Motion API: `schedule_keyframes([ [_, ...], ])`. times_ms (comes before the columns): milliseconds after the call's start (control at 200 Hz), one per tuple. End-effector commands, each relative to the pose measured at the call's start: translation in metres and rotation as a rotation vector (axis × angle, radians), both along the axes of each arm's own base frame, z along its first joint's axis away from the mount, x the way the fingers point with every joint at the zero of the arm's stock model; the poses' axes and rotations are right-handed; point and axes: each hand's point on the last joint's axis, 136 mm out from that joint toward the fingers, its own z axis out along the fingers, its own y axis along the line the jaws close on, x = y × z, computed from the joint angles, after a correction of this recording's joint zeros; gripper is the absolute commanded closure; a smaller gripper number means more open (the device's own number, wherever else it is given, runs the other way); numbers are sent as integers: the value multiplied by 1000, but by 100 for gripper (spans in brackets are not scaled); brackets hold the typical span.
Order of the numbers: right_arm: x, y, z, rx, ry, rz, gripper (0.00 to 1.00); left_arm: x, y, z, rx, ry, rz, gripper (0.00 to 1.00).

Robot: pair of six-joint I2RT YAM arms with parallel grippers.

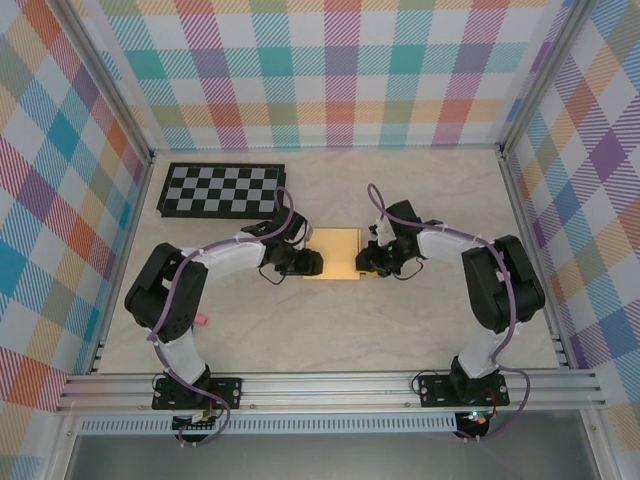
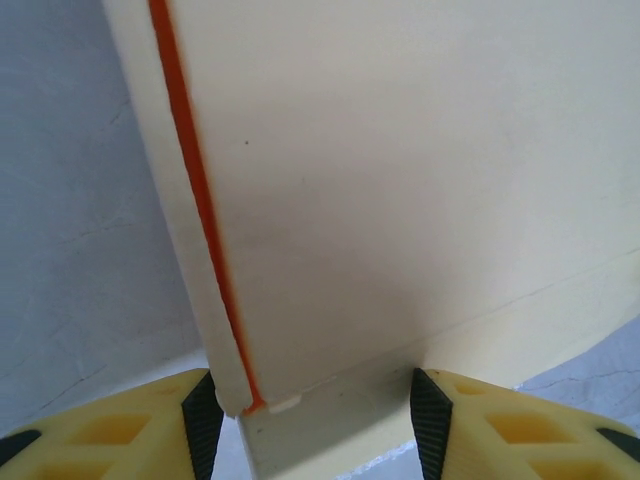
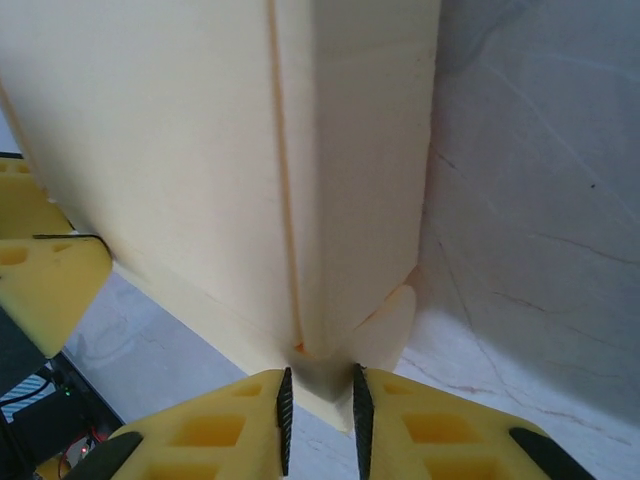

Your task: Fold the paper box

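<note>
The paper box (image 1: pixel 332 253) is a pale yellow-orange flat card box lying mid-table between my two arms. My left gripper (image 1: pixel 305 263) is at its left end. In the left wrist view the box (image 2: pixel 400 180) fills the gap between the jaws, both pads of the left gripper (image 2: pixel 315 425) touch its end panel, and an orange edge line runs along its fold. My right gripper (image 1: pixel 372 262) is at the right end. In the right wrist view the right gripper (image 3: pixel 320 415) pinches a narrow folded corner flap of the box (image 3: pixel 180 150).
A black-and-white checkerboard panel (image 1: pixel 222 189) lies at the back left. A small pink piece (image 1: pixel 201 320) sits by the left arm. Plaid walls enclose three sides, and an aluminium rail (image 1: pixel 330 388) runs along the front.
</note>
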Motion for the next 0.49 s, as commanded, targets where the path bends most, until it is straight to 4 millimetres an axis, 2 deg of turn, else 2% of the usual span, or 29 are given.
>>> schedule_keyframes([
  [0,2,4,-8,13,-34,33,76,1,8,-4,64,-48,-29,46],
  [135,3,4,-12,8,-52,44,77,5,10,-2,77,-98,-47,46],
  [265,5,6,-7,23,-69,55,76,9,7,3,65,-122,-57,45],
  [490,11,5,19,15,-108,36,62,15,15,27,72,-166,-45,40],
])
